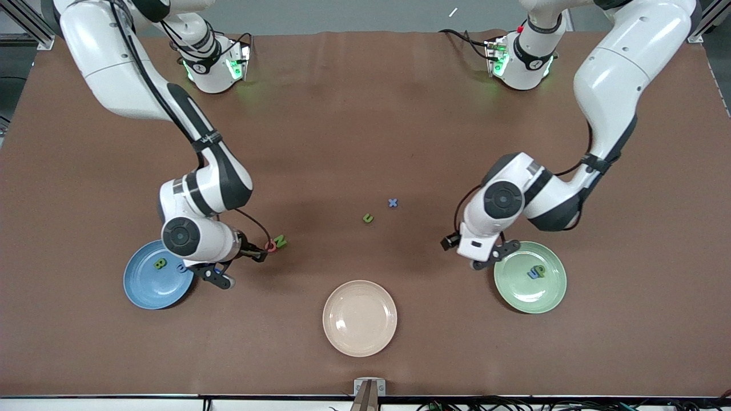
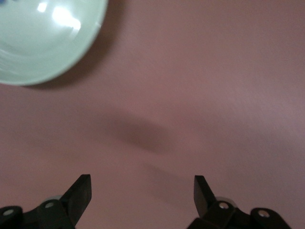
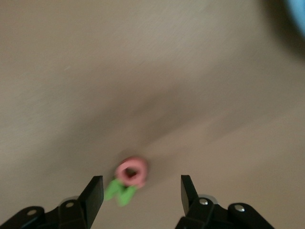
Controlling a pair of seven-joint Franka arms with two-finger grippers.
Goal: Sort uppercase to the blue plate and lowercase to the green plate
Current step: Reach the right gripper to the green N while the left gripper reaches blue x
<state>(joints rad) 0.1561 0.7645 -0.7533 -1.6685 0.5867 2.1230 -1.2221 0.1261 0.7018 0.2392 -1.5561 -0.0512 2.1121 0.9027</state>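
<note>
The blue plate [image 1: 149, 286] lies toward the right arm's end and holds a green B [image 1: 160, 263]. Beside it my right gripper [image 1: 260, 253] hangs open low over the table, just short of a pink O [image 1: 270, 246] touching a green N [image 1: 280, 242]. In the right wrist view the O [image 3: 131, 171] and N [image 3: 120, 191] lie between the open gripper [image 3: 141, 191]. The green plate [image 1: 551, 297] holds a blue and a green letter [image 1: 535, 272]. My left gripper [image 1: 451, 242] is open and empty beside it. A green u [image 1: 368, 217] and a blue x [image 1: 393, 202] lie mid-table.
A beige plate [image 1: 360, 318] sits nearer the front camera, between the two coloured plates. The green plate's rim [image 2: 57, 67] shows at the edge of the left wrist view, the blue plate's rim [image 3: 298, 14] at a corner of the right wrist view.
</note>
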